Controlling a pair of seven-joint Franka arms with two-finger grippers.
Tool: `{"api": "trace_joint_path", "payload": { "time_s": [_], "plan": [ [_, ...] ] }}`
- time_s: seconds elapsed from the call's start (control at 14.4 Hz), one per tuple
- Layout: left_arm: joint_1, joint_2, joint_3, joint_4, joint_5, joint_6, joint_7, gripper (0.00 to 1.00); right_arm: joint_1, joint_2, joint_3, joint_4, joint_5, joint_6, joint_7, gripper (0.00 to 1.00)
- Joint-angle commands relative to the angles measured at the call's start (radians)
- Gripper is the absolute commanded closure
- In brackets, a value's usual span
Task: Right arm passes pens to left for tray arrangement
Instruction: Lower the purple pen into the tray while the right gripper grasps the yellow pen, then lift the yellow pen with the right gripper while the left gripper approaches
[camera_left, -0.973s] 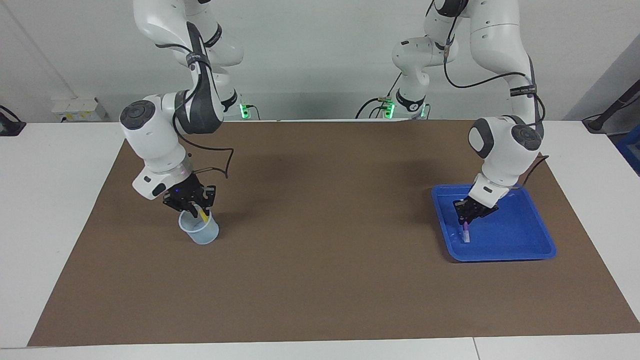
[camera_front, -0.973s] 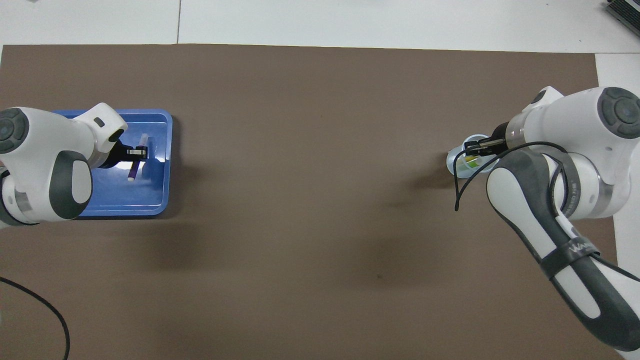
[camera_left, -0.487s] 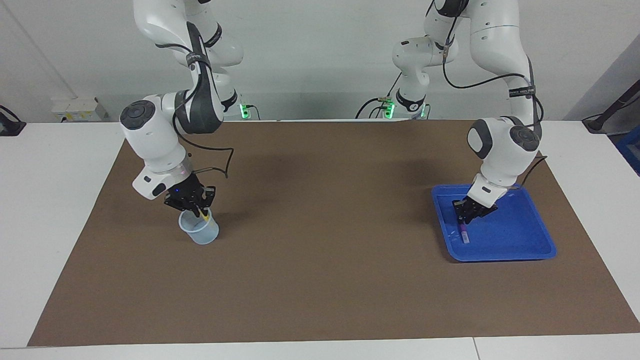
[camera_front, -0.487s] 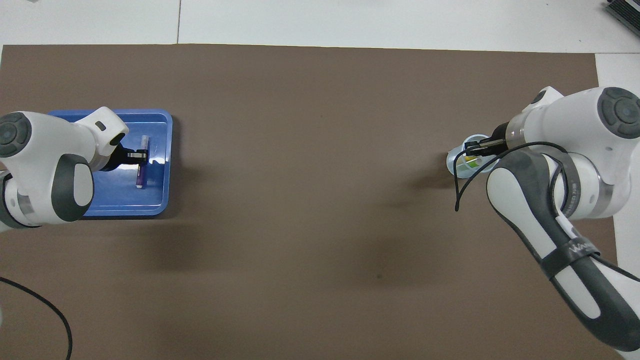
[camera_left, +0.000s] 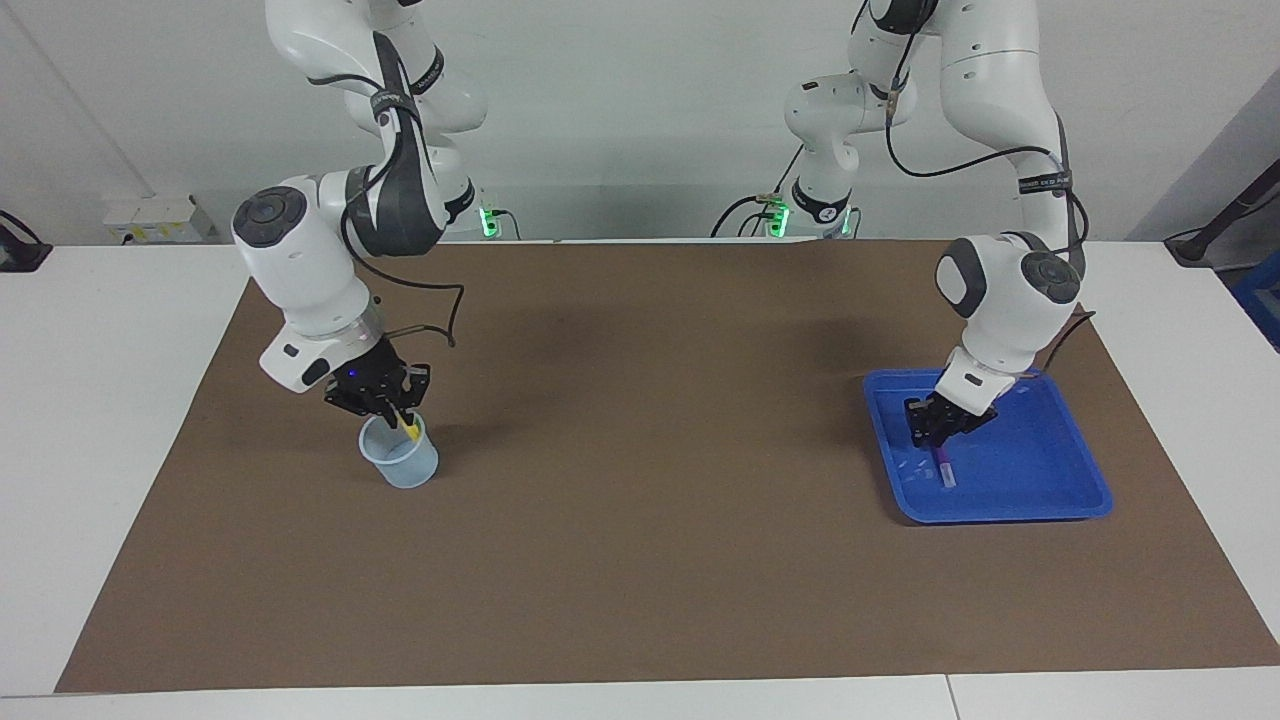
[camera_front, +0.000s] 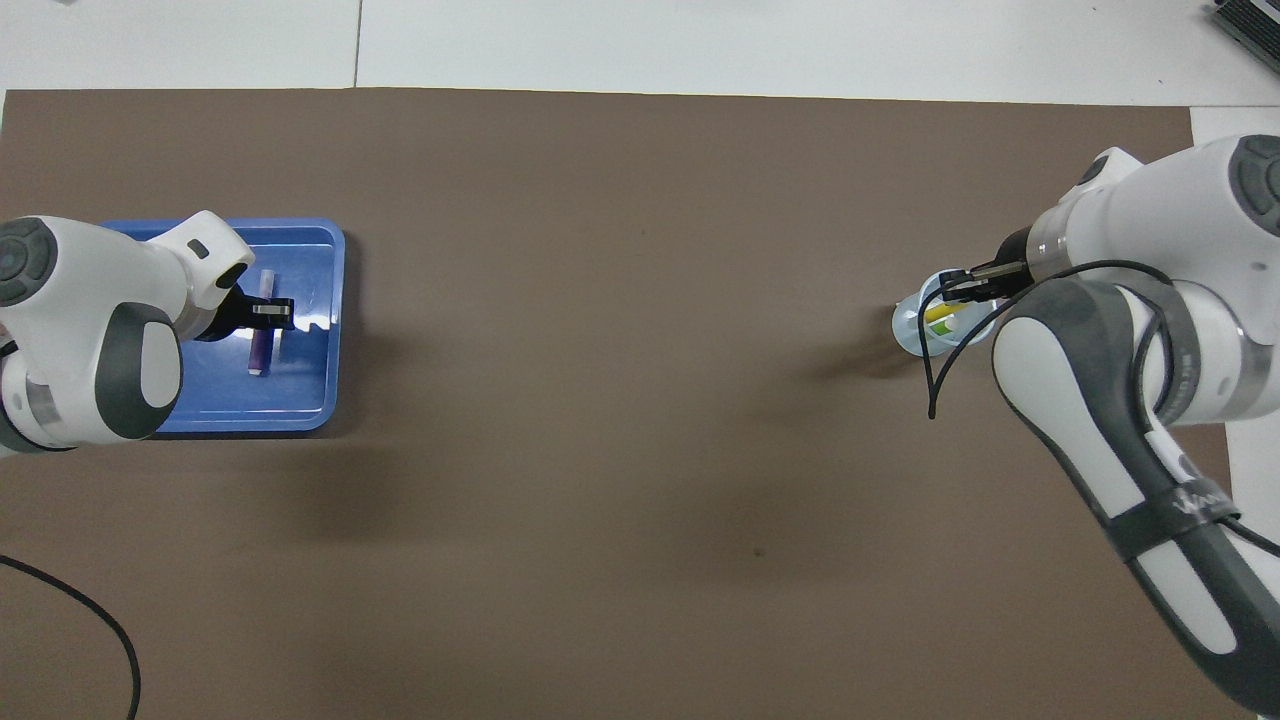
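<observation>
White surface (camera_left: 120, 420) with a brown mat (camera_left: 640, 500) covering most of it. Blue tray (camera_left: 1040, 480) at the left arm's end, directly under the left gripper (camera_left: 932, 432). Translucent cup (camera_left: 400, 462) at the right arm's end, directly under the right gripper (camera_left: 392, 408).

Left gripper sits low over the tray, tips just above the purple pen (camera_left: 944, 466); can't tell if its fingers are parted or closed. Purple pen lies flat on the tray floor, just below the gripper tips, looks free of them.

Right gripper is at the cup's mouth, clamped on the yellow pen (camera_left: 408, 424). That pen sticks up tilted from the cup, top end between the fingertips, lower end inside the cup.

Green pen (camera_front: 938, 331) in the cup below the right gripper, seen only in the overhead view beside the yellow one.
</observation>
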Motion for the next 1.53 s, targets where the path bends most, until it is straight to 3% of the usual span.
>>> {"api": "trace_joint_path", "payload": {
  "time_s": [0.0, 0.35, 0.49, 0.7, 0.83, 1.04, 1.25, 1.46],
  "plan": [
    [-0.001, -0.008, -0.005, 0.094, 0.019, -0.126, -0.034, 0.66, -0.001, -0.047, 0.004, 0.074, -0.01, -0.137, -0.015, 0.96],
    [-0.038, -0.016, -0.012, 0.164, 0.007, -0.209, -0.236, 0.66, -0.011, -0.134, 0.004, 0.154, -0.008, -0.322, -0.013, 0.96],
    [-0.069, -0.018, -0.017, 0.19, -0.015, -0.235, -0.36, 0.65, 0.005, -0.132, 0.01, 0.199, 0.005, -0.378, 0.003, 0.96],
    [-0.112, -0.019, -0.017, 0.221, -0.114, -0.244, -0.576, 0.61, 0.018, -0.136, 0.018, 0.173, 0.141, -0.363, 0.035, 0.97],
    [-0.138, -0.024, -0.017, 0.232, -0.159, -0.244, -0.696, 0.6, 0.028, -0.138, 0.018, 0.156, 0.256, -0.338, 0.173, 0.97],
    [-0.194, -0.033, -0.02, 0.232, -0.165, -0.239, -0.874, 0.57, 0.087, -0.136, 0.018, 0.145, 0.321, -0.292, 0.415, 0.97],
    [-0.239, -0.033, -0.034, 0.247, -0.2, -0.241, -1.092, 0.53, 0.088, -0.138, 0.016, 0.099, 0.494, -0.251, 0.47, 0.97],
    [-0.263, -0.047, -0.061, 0.246, -0.246, -0.253, -1.274, 0.47, 0.13, -0.136, 0.018, 0.07, 0.565, -0.2, 0.586, 0.98]
  ]
}}
